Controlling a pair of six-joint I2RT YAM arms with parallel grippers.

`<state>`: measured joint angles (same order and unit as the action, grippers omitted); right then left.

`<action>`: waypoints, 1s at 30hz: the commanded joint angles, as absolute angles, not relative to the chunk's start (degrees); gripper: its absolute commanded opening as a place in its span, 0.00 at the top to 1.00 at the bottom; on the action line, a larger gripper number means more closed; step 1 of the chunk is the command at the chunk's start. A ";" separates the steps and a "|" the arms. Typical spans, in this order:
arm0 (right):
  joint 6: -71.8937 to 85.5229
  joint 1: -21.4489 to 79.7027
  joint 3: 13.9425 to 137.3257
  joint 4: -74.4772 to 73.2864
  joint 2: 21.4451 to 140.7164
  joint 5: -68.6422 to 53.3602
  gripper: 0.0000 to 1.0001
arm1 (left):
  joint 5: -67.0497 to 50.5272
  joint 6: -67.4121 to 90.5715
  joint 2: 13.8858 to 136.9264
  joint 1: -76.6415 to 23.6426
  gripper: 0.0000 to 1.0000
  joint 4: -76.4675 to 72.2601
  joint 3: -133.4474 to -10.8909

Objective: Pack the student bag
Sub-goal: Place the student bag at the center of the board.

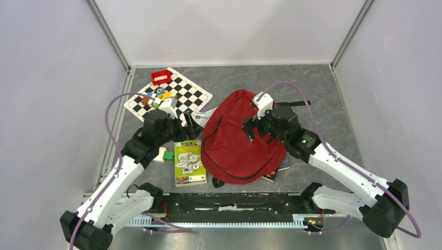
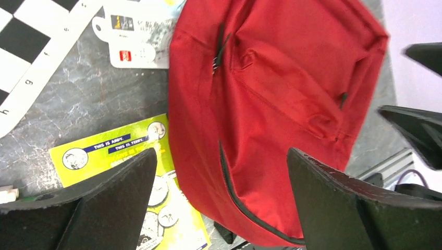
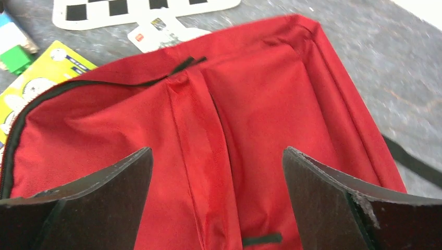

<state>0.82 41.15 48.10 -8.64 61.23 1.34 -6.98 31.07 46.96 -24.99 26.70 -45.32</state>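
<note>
While the student bag (image 1: 234,146) lies flat in the middle of the tabletop (image 1: 323,104), its long axis runs roughly from the near edge toward the far wall, with the rounded end nearer the arm bases. The right end effector (image 1: 250,127) hangs directly over the bag's upper right part. Its fingers are spread wide, with nothing between them but red fabric below, and they point leftward across the bag. The left end effector (image 1: 188,129) is equally spread and empty. It sits just beside the bag's left edge, above the top of a yellow-green booklet (image 1: 189,162) that lies against that edge.

The relation that matters is the zipper (image 2: 228,179). It curves down the bag's left flank and around the near end, so it lies on the side facing the left arm and across the bag from the right one. As far as the wrist views show, the zipper appears drawn shut. Its pull cannot be made out.

By this reading the right arm is nearer the bag's body and suited to pinning it, while the left is nearer the opening. A second book (image 1: 277,171) peeks from under the bag's near right corner, and a chessboard (image 1: 182,96) lies beyond the left arm.
</note>
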 commanded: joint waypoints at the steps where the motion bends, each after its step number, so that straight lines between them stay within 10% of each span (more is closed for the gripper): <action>1: 7.58 41.31 48.94 -16.21 55.78 12.74 0.02 | -6.98 32.50 52.81 -25.05 0.00 18.98 -44.94; 12: 17.12 40.60 39.12 -25.09 46.87 37.02 0.02 | -4.72 31.76 61.92 -25.05 0.00 21.30 -44.51; 30: 31.31 38.71 24.37 -15.53 48.07 31.97 0.16 | -14.94 33.78 59.73 -25.38 0.03 18.83 -39.72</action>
